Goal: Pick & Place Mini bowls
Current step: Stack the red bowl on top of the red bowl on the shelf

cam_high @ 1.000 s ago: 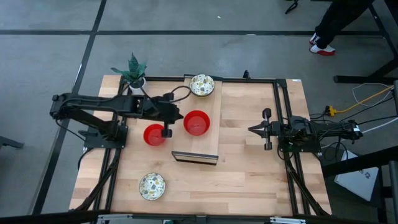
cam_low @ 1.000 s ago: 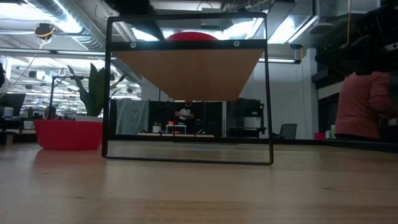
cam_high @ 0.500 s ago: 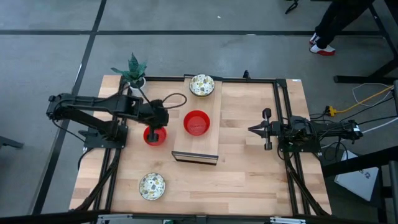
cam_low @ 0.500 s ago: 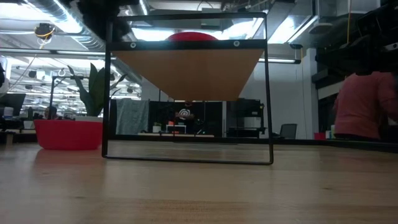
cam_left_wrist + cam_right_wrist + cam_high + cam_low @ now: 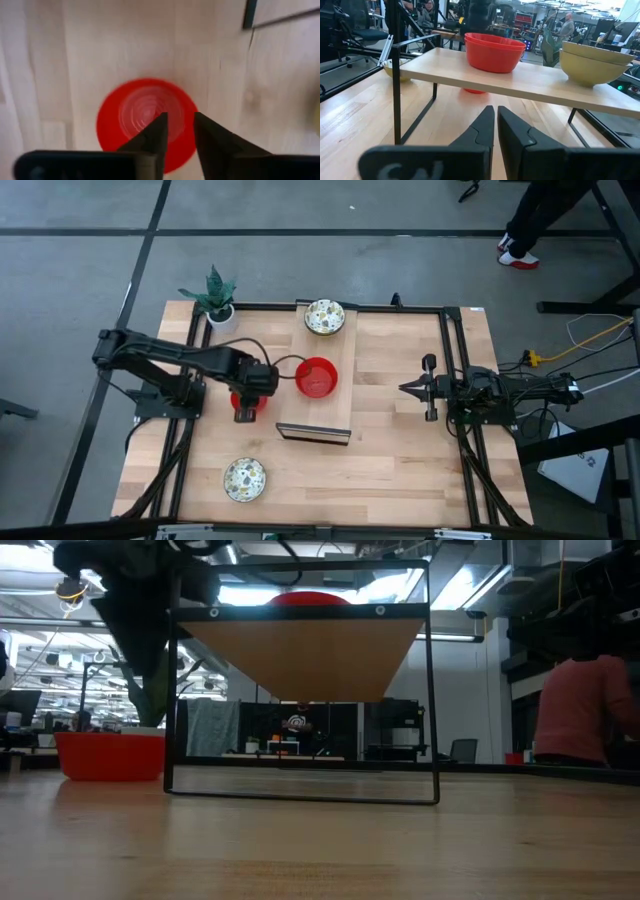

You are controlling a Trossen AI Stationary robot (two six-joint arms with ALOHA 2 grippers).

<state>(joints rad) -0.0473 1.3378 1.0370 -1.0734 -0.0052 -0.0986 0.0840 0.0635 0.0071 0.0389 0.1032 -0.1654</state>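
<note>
Now the left gripper [image 5: 244, 412] hangs directly above the red mini bowl on the tabletop [image 5: 400, 440], having come down from higher up, where it was a second ago. Since then its jaws have parted slightly: the left wrist view shows a narrow gap between the two dark fingers [image 5: 152, 140], nothing pinched. That lone red bowl [image 5: 145, 117] lies just beneath and ahead of the fingertips, upright, its rim clear of both. The low view shows the same bowl [image 5: 108, 755] sitting beside the shelf's black frame, the arm dark above it. Two stacked speckled bowls rest at the shelf's far end, another [image 5: 244, 477] near the tabletop's front edge. The right gripper [image 5: 407, 389] waits off the shelf's right side, jaws pressed almost together, empty.
</note>
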